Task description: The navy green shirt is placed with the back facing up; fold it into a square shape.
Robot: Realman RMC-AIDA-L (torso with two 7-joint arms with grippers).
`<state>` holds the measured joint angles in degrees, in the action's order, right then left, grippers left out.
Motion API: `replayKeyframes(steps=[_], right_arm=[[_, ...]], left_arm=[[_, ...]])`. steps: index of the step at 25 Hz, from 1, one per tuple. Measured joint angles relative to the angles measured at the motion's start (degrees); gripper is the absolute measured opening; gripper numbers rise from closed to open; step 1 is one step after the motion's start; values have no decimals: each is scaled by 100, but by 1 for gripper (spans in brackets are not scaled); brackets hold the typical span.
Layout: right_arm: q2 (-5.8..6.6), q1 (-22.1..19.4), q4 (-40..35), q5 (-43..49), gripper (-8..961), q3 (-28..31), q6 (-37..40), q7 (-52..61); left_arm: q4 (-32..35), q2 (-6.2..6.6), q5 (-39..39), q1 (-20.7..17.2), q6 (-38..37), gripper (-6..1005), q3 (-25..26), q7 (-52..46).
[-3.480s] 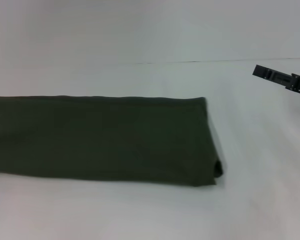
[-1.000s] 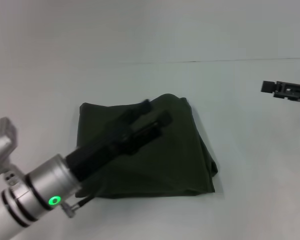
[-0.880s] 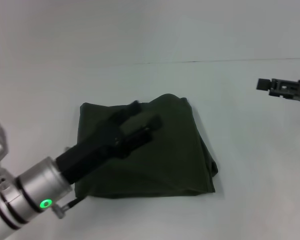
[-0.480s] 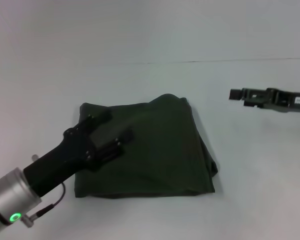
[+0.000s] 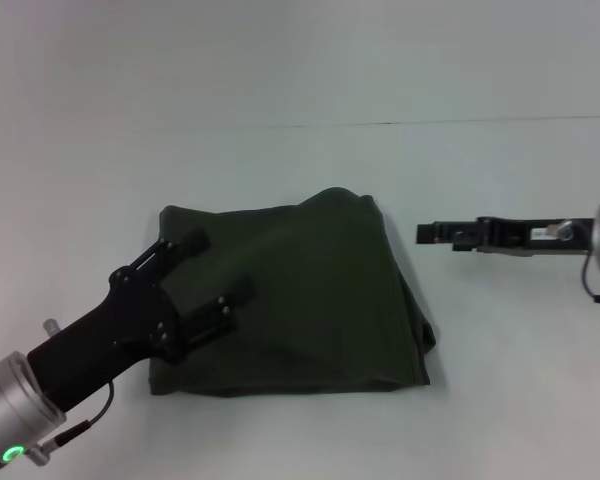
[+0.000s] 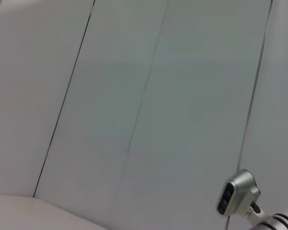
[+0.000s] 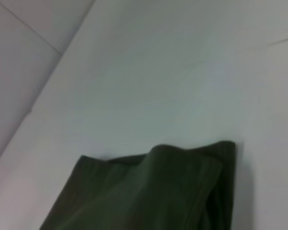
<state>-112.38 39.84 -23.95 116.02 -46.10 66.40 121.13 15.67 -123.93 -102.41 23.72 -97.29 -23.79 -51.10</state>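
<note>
The navy green shirt [image 5: 310,300] lies on the white counter [image 5: 300,160], folded into a compact, roughly square packet with its plain side up. Its upper edge carries a raised hump of cloth toward the right corner, and several stacked layers show along its right side, where the lower right corner bulges outward slightly.

The left claw [image 5: 215,275] lies over the left part of the shirt, its black body crossing the shirt's lower left corner and running back to a silver arm segment with a green indicator light at the frame's lower left. Its two fingers [image 5: 192,241] stand spread well apart above the cloth with nothing between them; whether the fingertips touch the fabric cannot be told.

The right claw [image 5: 430,233] hangs level just to the right of the shirt's upper right edge, clear of the cloth, pointing toward the shirt. It is seen edge-on as a thin dark bar leading back to a silver wrist at the frame's right margin, so its opening cannot be told.

In the right wrist view the shirt [image 7: 149,191] shows its humped top edge and a folded corner against the pale counter [image 7: 158,72], with wall panels beyond the counter's far edge.

The left wrist view points away from the shirt, showing grey wall panels [image 6: 144,96] divided by dark seams and a silver arm part [image 6: 237,191] in one corner.
</note>
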Motion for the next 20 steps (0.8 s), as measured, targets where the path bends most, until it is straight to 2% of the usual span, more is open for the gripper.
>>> replayKeyframes(steps=[9, 14, 20], right_arm=[[-267, 305, 119, 0, 885, -472, -437, 104], [-325, 362, 100, 0, 882, -507, -447, 112], [-326, 379, 49, -9, 882, -497, -399, 118]], left_arm=[[100, 0, 1, 17, 118, 903, -111, 2], [103, 0, 2, 29, 130, 903, -111, -10], [76, 0, 10, 28, 183, 903, -109, -25]])
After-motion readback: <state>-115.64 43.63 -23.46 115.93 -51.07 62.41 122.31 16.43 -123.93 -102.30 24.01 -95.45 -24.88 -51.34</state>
